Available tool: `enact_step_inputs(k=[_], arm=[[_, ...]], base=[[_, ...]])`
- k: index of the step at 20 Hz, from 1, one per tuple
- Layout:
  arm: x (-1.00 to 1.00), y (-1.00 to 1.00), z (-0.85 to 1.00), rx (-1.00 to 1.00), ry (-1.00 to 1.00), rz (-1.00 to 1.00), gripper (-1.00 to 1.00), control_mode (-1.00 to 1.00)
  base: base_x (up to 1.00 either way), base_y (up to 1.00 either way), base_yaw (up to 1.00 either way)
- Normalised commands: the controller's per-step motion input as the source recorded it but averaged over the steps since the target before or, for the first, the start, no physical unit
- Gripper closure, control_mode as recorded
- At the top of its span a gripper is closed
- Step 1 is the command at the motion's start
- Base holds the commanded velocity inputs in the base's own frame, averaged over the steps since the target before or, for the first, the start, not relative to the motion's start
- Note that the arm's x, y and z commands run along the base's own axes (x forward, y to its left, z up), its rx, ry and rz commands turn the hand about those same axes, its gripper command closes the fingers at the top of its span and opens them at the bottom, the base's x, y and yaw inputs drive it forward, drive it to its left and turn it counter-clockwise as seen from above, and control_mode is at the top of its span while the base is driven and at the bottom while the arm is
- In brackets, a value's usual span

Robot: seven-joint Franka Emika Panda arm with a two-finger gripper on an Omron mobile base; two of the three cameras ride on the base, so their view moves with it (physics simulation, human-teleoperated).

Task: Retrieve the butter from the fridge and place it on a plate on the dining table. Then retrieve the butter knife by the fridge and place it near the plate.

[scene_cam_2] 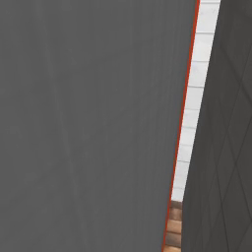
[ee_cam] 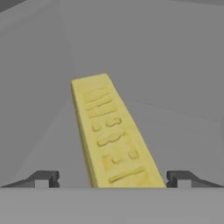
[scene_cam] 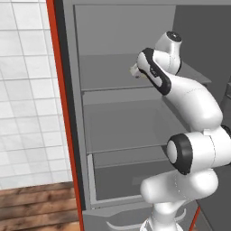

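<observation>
butter (ee_cam: pixel 113 135) between wide fingers (ee_cam: pixel 43 178) (untouched)

My dark fingertips (ee_cam: pixel 43 178) flank the yellow butter (ee_cam: pixel 111 131), stamped with raised marks. The fridge (scene_cam: pixel 117 126) is plain grey inside, red-edged; beside it are a white tiled wall (scene_cam: pixel 25 90) and brown wood floor (scene_cam: pixel 36 207).

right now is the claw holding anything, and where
Nothing yet. The claw is open, one finger on each side of the butter, not closed on it.
</observation>
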Motion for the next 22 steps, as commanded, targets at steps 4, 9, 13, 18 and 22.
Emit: enact_step_inputs(k=[4,9,13,18,22], arm=[[0.01,0.00,-0.07,0.01,0.02,0.04,1.00,-1.00],[0.00,0.00,0.00,0.00,0.00,0.00,1.00,-1.00],[0.01,0.08,0.00,0.00,-0.02,-0.03,1.00,-1.00],[0.00,0.17,0.09,0.00,-0.01,-0.35,1.00,-1.00],[-0.11,0.16,0.27,0.04,0.00,-0.63,1.00,-1.00]], base=[[0.00,0.00,0.00],[0.00,0.00,0.00],[0.00,0.00,0.00],[0.00,0.00,0.00],[0.00,0.00,0.00]])
